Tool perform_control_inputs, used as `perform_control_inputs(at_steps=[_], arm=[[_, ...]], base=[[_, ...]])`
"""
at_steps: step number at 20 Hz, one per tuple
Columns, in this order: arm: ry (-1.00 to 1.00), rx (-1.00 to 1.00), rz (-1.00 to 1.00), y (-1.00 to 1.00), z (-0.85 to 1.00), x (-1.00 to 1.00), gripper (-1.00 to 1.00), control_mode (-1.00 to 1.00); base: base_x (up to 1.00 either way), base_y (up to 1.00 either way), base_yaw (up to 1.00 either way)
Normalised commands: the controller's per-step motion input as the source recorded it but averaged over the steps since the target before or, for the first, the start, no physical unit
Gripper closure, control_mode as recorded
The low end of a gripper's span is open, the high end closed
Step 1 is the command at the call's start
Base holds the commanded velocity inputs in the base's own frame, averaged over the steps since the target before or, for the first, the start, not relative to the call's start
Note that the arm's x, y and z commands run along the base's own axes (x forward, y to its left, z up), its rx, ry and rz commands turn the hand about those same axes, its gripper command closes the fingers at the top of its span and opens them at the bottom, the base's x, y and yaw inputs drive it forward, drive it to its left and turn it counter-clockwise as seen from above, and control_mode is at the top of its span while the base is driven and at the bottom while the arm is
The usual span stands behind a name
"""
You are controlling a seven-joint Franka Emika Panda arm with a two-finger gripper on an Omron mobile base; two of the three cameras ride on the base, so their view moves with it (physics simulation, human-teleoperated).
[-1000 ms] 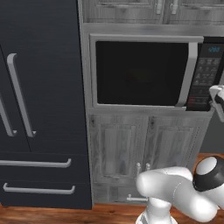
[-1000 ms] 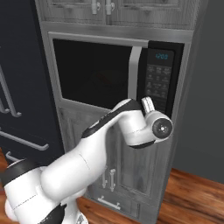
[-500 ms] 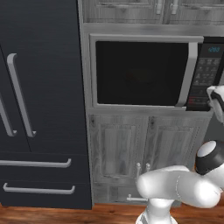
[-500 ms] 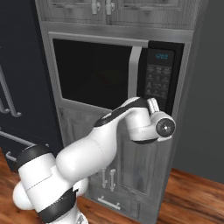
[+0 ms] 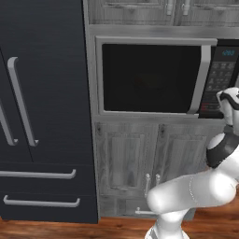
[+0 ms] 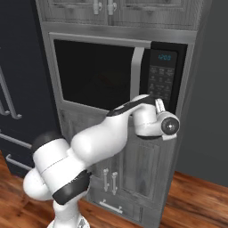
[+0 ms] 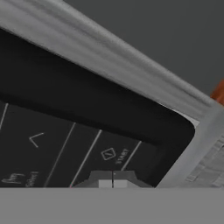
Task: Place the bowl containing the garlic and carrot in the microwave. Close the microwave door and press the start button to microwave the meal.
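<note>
The microwave is built into grey cabinetry, and its dark-glass door is closed flat, with the silver bar handle upright. Whatever sits inside is hidden behind the dark glass: bowl, garlic and carrot are out of sight. My gripper is up against the lower end of the black keypad. In the hand view the gripper is shut, tips together, just under the button marked START. From the left base view the gripper sits at the keypad's lower edge.
A tall black fridge with long silver handles stands left of the microwave. Grey cabinet doors lie below it and more above. A dark wall closes the right side. Wooden floor runs below.
The hand has stayed at the keypad's lower end. The arm's elbow has risen and swung slightly, while the microwave door stays closed.
</note>
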Motion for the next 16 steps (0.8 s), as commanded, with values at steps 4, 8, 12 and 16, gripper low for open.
perform_control_inputs(at_steps=[4, 8, 12, 16], arm=[[0.00, 0.00, -0.02, -0.19, -0.20, 0.36, 1.00, -1.00], [0.00, 0.00, -0.02, -0.21, -0.21, 0.36, 1.00, -1.00], [-0.01, -0.03, -0.20, 0.19, -0.03, 0.45, 1.00, -1.00], [-0.24, -0.24, -0.55, 0.89, -0.13, 0.05, 1.00, -1.00]], base=[[0.00, 0.00, 0.00], [0.00, 0.00, 0.00], [0.00, 0.00, 0.00], [0.00, 0.00, 0.00]])
